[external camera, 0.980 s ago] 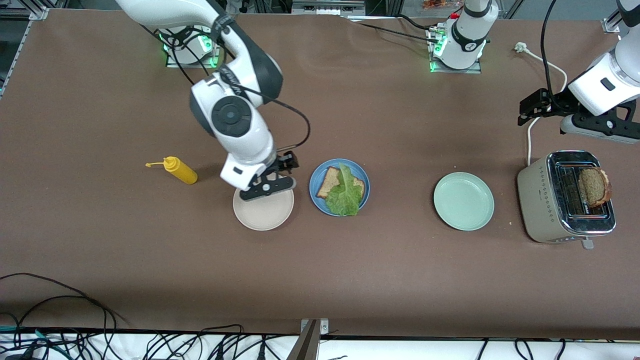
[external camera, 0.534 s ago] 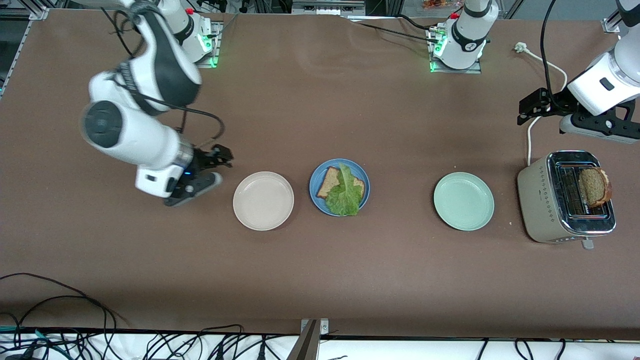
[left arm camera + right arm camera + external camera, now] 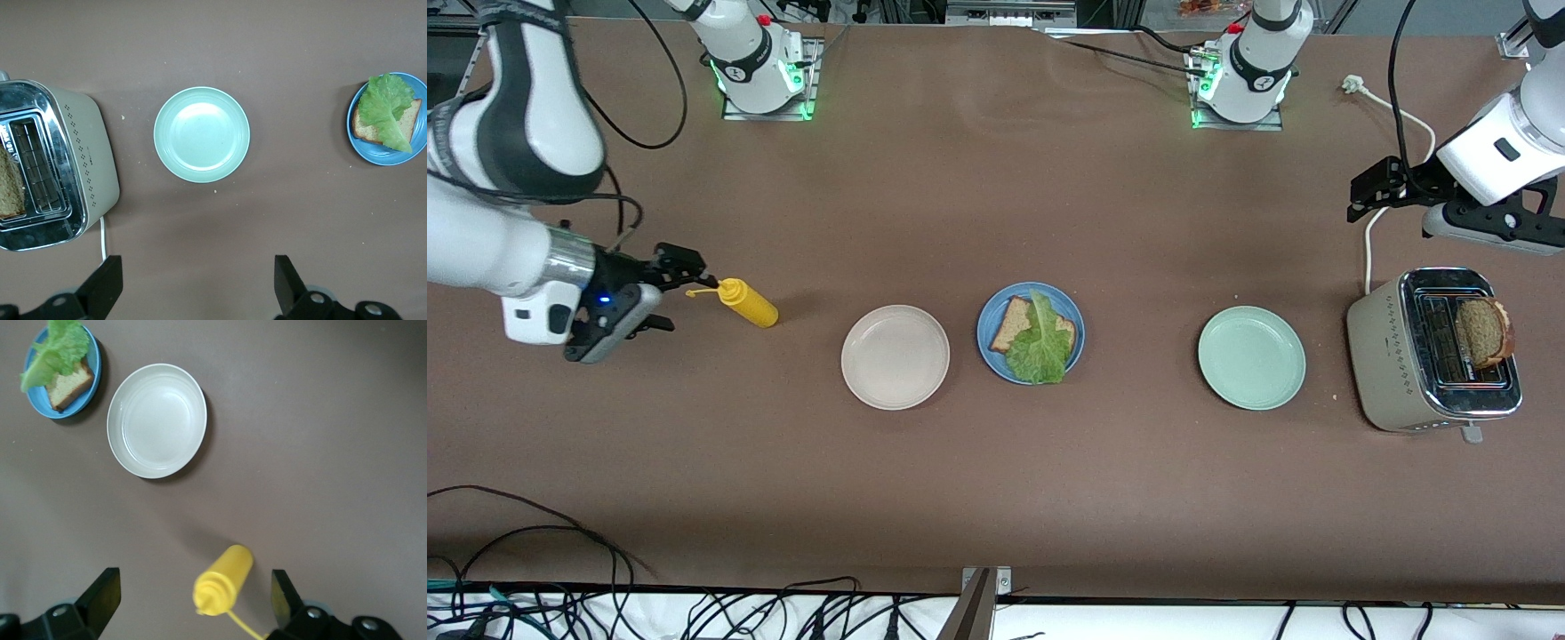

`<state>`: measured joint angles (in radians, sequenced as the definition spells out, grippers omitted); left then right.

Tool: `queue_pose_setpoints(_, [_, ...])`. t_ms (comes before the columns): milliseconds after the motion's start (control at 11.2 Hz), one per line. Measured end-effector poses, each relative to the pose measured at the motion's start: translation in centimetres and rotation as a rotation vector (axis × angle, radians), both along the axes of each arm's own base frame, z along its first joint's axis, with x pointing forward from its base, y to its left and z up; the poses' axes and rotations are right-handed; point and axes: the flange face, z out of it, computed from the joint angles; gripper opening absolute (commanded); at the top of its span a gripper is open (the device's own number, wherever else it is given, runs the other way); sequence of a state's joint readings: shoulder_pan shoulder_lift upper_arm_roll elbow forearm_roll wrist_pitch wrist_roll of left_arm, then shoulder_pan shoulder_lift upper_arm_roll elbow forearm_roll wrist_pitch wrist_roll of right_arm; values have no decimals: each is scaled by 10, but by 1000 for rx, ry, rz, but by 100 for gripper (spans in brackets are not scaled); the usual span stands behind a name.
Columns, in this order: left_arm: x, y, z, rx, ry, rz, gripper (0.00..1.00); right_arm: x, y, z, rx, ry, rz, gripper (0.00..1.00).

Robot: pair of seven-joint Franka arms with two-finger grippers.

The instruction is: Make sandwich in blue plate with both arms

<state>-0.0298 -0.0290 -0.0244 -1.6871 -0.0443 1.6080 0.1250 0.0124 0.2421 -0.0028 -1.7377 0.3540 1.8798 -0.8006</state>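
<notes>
On the brown worktop (image 3: 996, 498) the round matte blue plate (image 3: 991, 352) carries one slice of pale bread (image 3: 1012, 323) with a ruffled green lettuce leaf (image 3: 1039, 345) lying on top. Toward the right arm's end from the blue plate sit a round cream-white plate (image 3: 895, 357) and a yellow squeeze bottle (image 3: 747, 302) lying on its side; the right gripper (image 3: 660, 293) hangs high above the worktop, fingers (image 3: 100, 595) wide and empty. Toward the left arm's end from the blue plate are a pale mint-green plate (image 3: 1252, 357) and a beige-and-chrome toaster (image 3: 1432, 351) holding a second bread slice (image 3: 1483, 331). The left gripper (image 3: 1378, 188) waits over the worktop just beside the toaster, fingers (image 3: 105, 285) wide, holding nothing.
</notes>
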Motion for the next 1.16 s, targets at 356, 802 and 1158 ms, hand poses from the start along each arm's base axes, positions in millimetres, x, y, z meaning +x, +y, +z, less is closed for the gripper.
queue_pose_setpoints(356, [0, 0, 2, 0, -4, 0, 100, -15, -73, -20, 130, -163, 104, 100])
queue_pose_setpoints(802, [0, 0, 2, 0, -3, 0, 100, -50, -87, -90, 289, -293, 106, 100])
queue_pose_setpoints(1158, [0, 0, 2, 0, -3, 1, 100, -72, -105, -114, 360, -280, 85, 100])
